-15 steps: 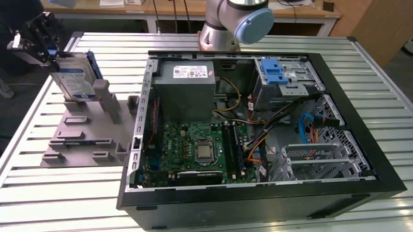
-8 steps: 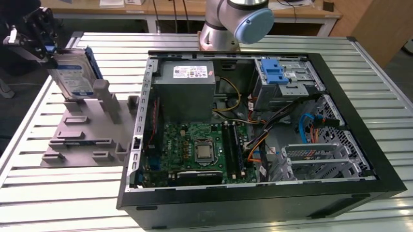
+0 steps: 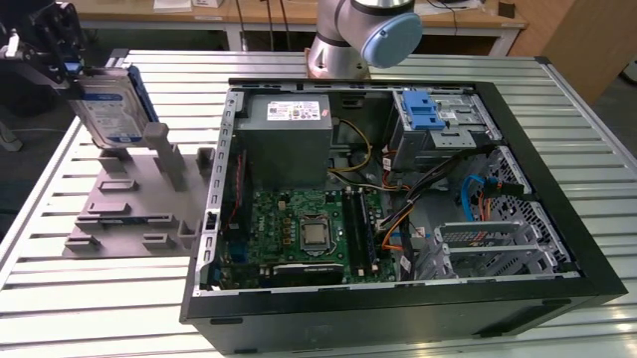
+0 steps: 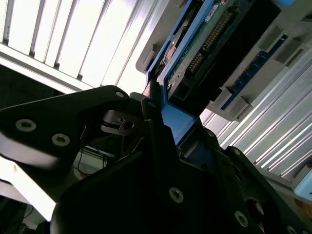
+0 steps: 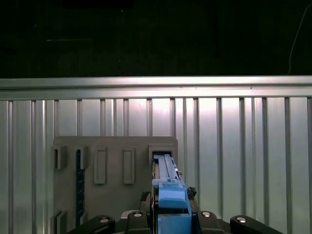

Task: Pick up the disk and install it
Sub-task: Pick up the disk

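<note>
disk gripped over the stand, not yet in the case

the gripper (image 3: 62,68) is clamped on the upper end of the disk (image 3: 112,110). in the second wrist view the disk's blue bracket sits pinched between the jaws. the disk hangs on edge, slightly tilted, at the exterior view's left, above the grey stand (image 3: 130,209). its lower edge looks just off the stand, though i cannot tell if it is fully clear. in the first wrist view the disk (image 5: 168,195) lines up with a slot in the stand (image 5: 114,185). the open case (image 3: 398,313) lies beside the stand, toward the exterior view's right, and its bay (image 3: 438,130) is at the far corner, well apart from the disk.

by my reading, the pick-up is in hand and the install is undone. the next move calls for a clean lift off the stand. then comes a carry over the case wall, with the disk turned to suit the bay and kept off the cables (image 3: 468,186).
</note>
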Motion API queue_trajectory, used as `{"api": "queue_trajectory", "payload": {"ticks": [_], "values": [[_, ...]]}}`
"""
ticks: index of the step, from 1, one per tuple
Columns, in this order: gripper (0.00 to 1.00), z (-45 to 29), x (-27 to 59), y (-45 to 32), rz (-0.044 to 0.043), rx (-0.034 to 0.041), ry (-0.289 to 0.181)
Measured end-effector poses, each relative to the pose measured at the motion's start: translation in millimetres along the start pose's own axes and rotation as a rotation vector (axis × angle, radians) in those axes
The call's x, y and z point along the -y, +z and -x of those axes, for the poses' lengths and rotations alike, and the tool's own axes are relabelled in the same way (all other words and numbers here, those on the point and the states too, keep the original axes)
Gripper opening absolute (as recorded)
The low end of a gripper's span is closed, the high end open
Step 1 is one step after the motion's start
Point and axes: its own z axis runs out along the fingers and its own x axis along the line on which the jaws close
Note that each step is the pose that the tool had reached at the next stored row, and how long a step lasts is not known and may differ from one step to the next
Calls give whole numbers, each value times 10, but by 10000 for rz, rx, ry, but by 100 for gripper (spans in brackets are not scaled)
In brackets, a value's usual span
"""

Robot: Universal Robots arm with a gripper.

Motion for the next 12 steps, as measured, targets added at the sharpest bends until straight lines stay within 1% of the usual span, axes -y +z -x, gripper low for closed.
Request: {"api": "queue_trajectory", "payload": {"ticks": [12], "values": [[36,2,-1,-164,0,0,0]]}}
